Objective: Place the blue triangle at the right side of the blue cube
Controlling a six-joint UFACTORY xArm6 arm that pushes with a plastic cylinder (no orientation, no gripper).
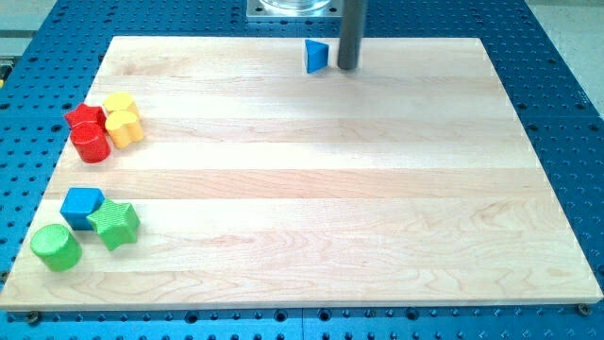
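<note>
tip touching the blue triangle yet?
Not yet. In the camera view my tip sits just right of the blue triangle; a narrow gap shows between them.

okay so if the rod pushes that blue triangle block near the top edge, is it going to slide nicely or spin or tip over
The blue triangle is squat with flat faces, so it will probably slide rather than tip or roll. My tip sits just to its right in the view; a push off its centre may spin it. The smooth wooden board should offer little grip.
</note>
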